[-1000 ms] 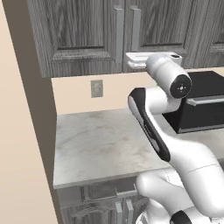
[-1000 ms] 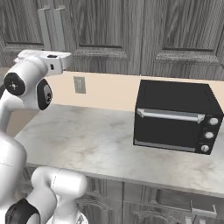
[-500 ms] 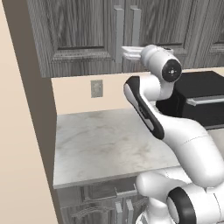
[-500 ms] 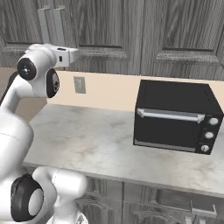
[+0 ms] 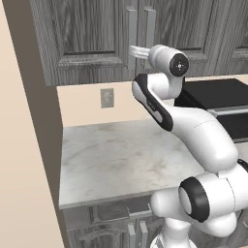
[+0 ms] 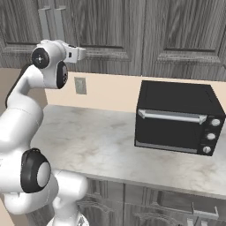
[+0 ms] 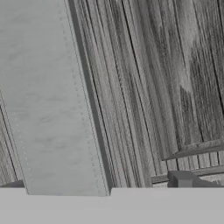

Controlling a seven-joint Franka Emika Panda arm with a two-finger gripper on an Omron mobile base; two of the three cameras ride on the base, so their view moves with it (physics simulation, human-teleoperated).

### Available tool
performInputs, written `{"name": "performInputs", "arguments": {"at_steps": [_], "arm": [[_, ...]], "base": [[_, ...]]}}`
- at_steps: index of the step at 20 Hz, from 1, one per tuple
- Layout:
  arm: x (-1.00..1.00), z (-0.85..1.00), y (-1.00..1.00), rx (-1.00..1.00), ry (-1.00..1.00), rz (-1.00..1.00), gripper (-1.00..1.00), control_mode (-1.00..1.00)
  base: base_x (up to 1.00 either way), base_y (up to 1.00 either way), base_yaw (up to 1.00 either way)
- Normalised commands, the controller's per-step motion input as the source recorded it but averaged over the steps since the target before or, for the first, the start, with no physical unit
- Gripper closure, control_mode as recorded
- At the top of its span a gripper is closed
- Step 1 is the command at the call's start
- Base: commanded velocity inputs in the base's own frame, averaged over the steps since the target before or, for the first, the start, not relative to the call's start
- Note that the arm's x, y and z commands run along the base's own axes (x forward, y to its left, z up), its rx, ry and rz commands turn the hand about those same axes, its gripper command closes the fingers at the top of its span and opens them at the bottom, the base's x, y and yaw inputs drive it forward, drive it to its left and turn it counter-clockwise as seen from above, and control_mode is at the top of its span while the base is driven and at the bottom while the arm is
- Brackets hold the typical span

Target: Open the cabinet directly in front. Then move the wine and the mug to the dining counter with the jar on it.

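A simulated kitchen corner: a marble worktop backed by a beige wall with a wall outlet, a black toaster oven on the right, and above them the dark grey wood-grain cabinet, both doors closed. The wine, the mug, the jar and the dining counter are not visible here; the bottle and mug are presumably behind those doors.

The gripper is raised to the lower end of the two silver bar handles where the doors meet, its jaws spread fully wide with nothing between them. In the hand view one pale handle bar stands very close, slanting across the grain of the door panel.

The door should behave as a rigid hinged slab, light enough but bound to swing in an arc around its outer edge. The bar is smooth metal and likely slippery, so the sensible hold is across the bar itself, jaws either side of it, gripping firmly near its lower half and pulling outward along the arc rather than straight back
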Motion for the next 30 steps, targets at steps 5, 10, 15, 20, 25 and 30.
{"name": "performInputs", "arguments": {"at_steps": [5, 10, 15, 20, 25, 30], "arm": [[0.81, -0.23, 0.00, 0.02, 0.03, 0.00, -1.00, -1.00], [0.00, 0.00, 0.00, 0.00, 0.00, 0.00, 1.00, -1.00], [0.00, 0.00, 0.00, 0.00, 0.00, 0.00, 1.00, -1.00], [-0.39, 0.04, -0.26, 0.00, 0.00, 0.03, 1.00, -1.00], [-0.85, 0.08, -0.67, 0.00, 0.00, 0.00, 1.00, -1.00], [-0.90, 0.08, -0.86, 0.00, 0.01, 0.00, 1.00, -1.00]], "base": [[0.00, 0.00, 0.00], [0.00, 0.00, 0.00], [0.00, 0.00, 0.00], [0.00, 0.00, 0.00], [0.00, 0.00, 0.00], [0.00, 0.00, 0.00]]}}
